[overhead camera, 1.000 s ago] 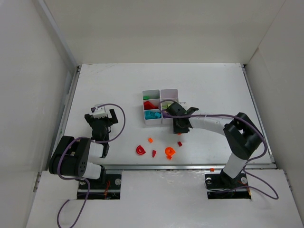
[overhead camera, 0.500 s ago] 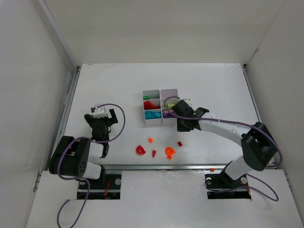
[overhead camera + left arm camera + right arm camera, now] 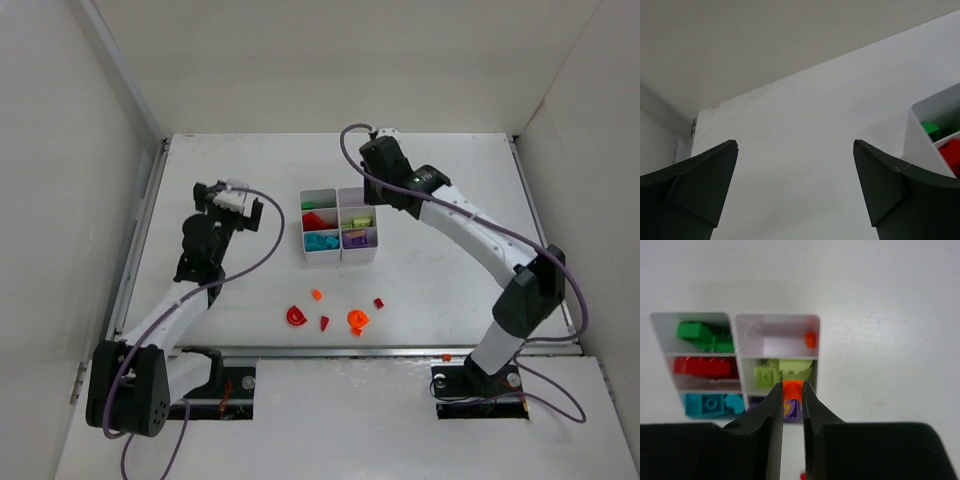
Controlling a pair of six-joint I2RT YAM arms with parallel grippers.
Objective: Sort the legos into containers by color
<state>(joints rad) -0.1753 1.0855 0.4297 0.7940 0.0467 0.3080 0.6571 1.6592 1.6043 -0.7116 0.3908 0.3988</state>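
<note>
Legos (image 3: 358,319): a handful of red and orange ones lie loose on the surface (image 3: 440,290), well behind and below the right jaws. One orange piece (image 3: 793,390) is pinched between the right jaws, which are closed on it at the very tips. The rest sit sorted in the containers (image 3: 777,316), directly under those jaws.

Risks, as we judge them:
- Wrong bin. In the right wrist view the held piece sits over the lime bricks (image 3: 765,375), near the divider to the purple ones (image 3: 789,412). The bin with the single orange brick (image 3: 810,339) is one row ahead of the tips. Letting go here would put orange in with lime or purple.
- Bounce. The jaws look well above the bins, so a drop from here could clip a divider and hop out.
- Slip. The grip is only at the tips and shows little of the piece, so a quick move could shed it.
- The left jaws stand wide open and hold nothing, with a corner of the containers just to their right. A swing that way could shove the bins.

Look of the piece: small, bright orange, smooth plastic. We cannot tell its shape, since most of it is hidden between the jaws.
</note>
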